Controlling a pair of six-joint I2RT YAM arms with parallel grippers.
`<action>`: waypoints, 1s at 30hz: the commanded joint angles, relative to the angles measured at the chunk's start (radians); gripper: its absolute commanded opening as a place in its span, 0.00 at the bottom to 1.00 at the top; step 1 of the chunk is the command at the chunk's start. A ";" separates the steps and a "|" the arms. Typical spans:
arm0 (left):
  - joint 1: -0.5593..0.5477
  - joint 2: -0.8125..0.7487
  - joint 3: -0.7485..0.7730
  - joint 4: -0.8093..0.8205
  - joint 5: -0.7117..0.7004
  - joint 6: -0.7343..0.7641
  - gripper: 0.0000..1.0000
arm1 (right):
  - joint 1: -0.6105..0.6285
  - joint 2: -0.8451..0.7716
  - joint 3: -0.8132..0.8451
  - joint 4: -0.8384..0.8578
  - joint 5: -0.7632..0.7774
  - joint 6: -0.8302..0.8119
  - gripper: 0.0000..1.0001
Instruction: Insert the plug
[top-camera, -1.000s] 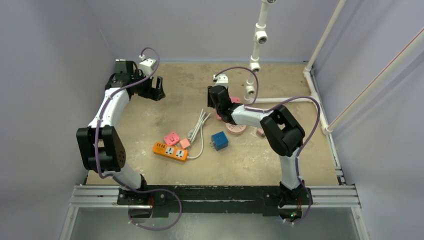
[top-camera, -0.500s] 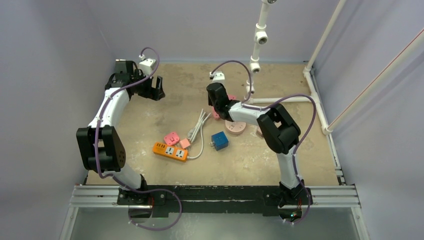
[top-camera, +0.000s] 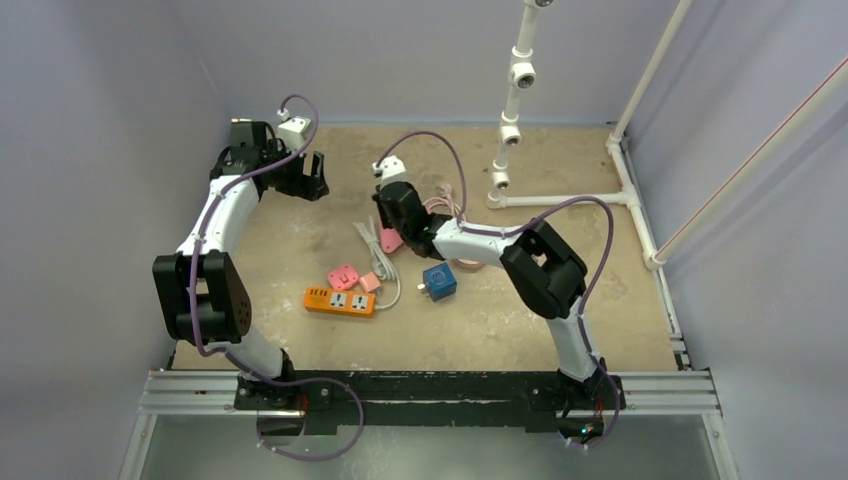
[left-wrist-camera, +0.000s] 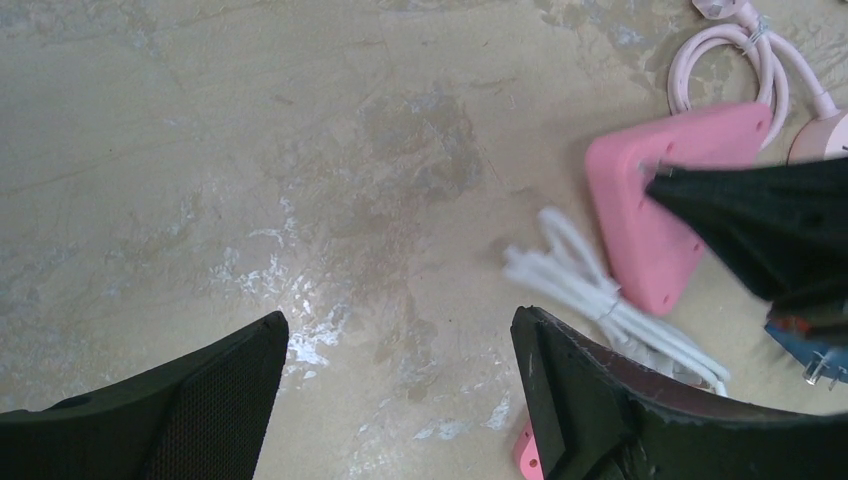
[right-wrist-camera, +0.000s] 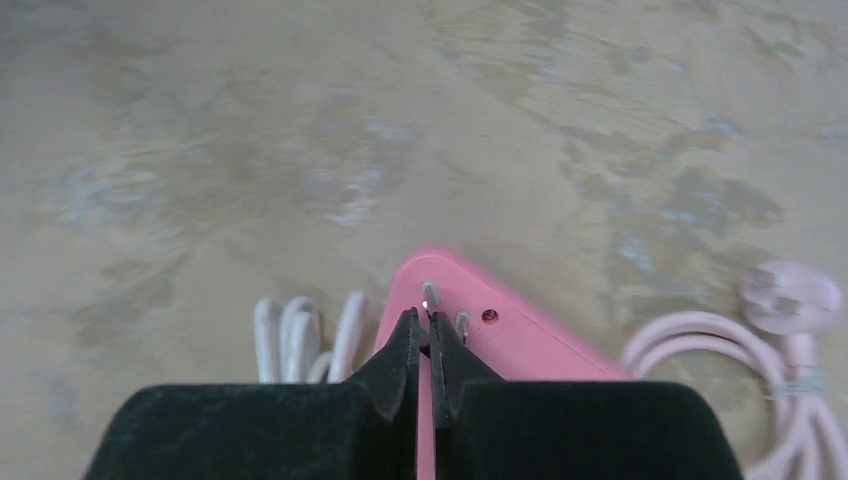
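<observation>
**A:** From the top view, where's the plug?

**B:** The pink plug (top-camera: 390, 241) is mid-tabletop, right under the right gripper (top-camera: 388, 232). Those jaws are closed tight on it. It is apart from the orange power strip (top-camera: 340, 301), which lies flat nearer the arm bases with its sockets facing up.

**A:** What lies between them?

**B:** A white cable (top-camera: 378, 262) runs from beside the plug down towards the strip. A small pink adapter (top-camera: 343, 276) sits just behind the strip. A blue adapter (top-camera: 438, 281) is off to the right of both. A pink cord (top-camera: 441, 206) loops behind the right wrist.

**A:** And the left gripper (top-camera: 312, 180)?

**B:** It is at the far left, with its jaws wide apart over bare tabletop (top-camera: 300, 240), well away from the plug.

**A:** What about the left wrist view?

**B:** Its two fingers spread wide at the bottom edge. On the right, the dark tip of the right gripper meets the plug's edge and hides part of it. The bundled white cable lies just beside the plug, the coiled pink cord is at the top right, and the blue adapter's pins peek in at the lower right.

**A:** And the right wrist view?

**B:** The jaws are pressed together at the plug's face, with one metal pin right at their tips. A second pin and a red dot sit beside it. The white cable's loops are on the left and the coiled pink cord on the right.
</observation>
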 joint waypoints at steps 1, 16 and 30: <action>-0.001 -0.005 0.019 0.034 -0.005 -0.022 0.82 | 0.045 -0.048 0.079 0.071 -0.030 -0.032 0.00; -0.001 -0.005 0.013 0.041 0.003 -0.032 0.82 | -0.055 -0.253 -0.160 -0.016 0.074 0.137 0.99; -0.001 0.006 0.031 0.042 0.007 -0.037 0.83 | -0.115 -0.207 -0.280 0.056 -0.001 0.107 0.77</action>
